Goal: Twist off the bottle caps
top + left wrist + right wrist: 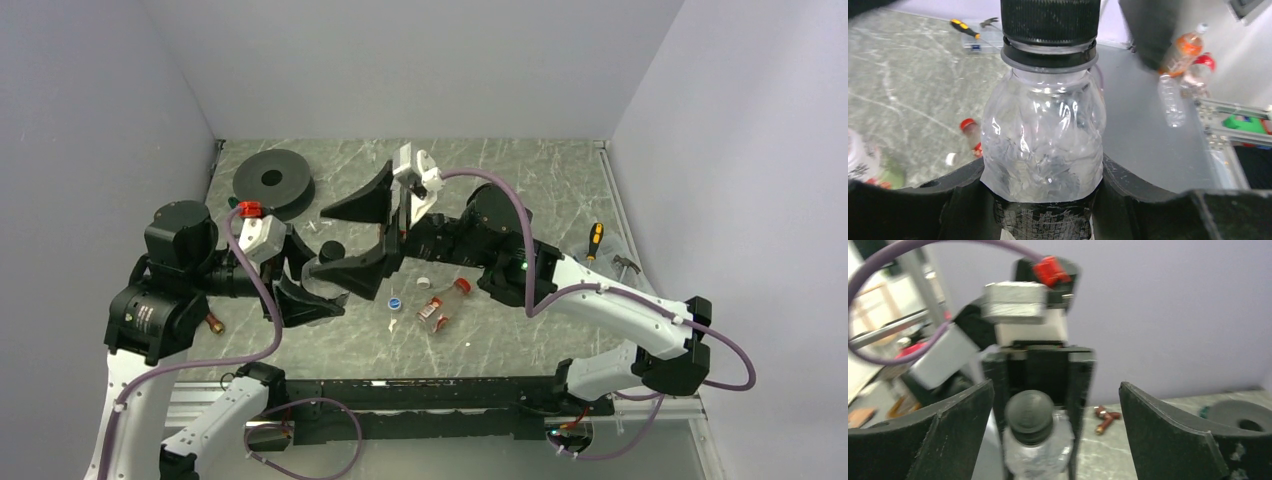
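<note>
At L hand (1043, 182): clear bottle (1043, 135), black cap (1049, 22) on.

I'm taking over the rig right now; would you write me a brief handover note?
Left end effector: shut on the clear bottle.
Right end effector: open, straddling that bottle's black cap, not gripping.
Blue cap and white cap lie loose on the table, beside a small bottle on its side.
Done: those two caps off.
Left: black cap, still on; the small bottle's red cap, still on.
</note>
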Controlling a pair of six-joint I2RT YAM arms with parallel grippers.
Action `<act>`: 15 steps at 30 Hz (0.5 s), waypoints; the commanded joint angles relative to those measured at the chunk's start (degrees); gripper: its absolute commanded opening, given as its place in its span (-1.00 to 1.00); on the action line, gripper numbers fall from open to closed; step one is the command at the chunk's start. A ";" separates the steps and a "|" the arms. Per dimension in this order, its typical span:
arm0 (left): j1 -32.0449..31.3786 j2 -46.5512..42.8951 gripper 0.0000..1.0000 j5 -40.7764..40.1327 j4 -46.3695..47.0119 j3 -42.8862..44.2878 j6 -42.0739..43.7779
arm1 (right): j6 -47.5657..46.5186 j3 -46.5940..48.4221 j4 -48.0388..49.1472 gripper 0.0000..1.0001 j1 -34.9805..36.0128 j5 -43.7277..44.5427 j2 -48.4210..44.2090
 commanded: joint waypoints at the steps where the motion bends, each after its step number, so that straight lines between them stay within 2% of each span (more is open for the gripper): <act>1: 0.14 -1.40 -0.35 -7.95 0.33 0.02 4.71 | 0.71 0.02 -1.09 0.99 -0.28 21.13 -3.86; 5: 0.14 -3.17 -0.36 -20.57 3.28 -3.47 8.09 | 2.94 2.41 -3.68 0.99 0.79 31.22 -3.87; 9: 0.14 -5.06 -0.35 -30.57 9.24 -7.34 9.23 | 2.65 13.23 -16.90 0.99 4.62 43.22 3.44; 12: 0.14 -5.04 -0.38 -35.40 10.80 -8.40 9.20 | 2.20 18.57 -21.53 0.98 6.28 47.48 7.75; 15: 0.14 -4.61 -0.39 -36.49 10.41 -8.19 9.22 | 3.54 20.99 -23.76 0.87 6.44 48.50 9.91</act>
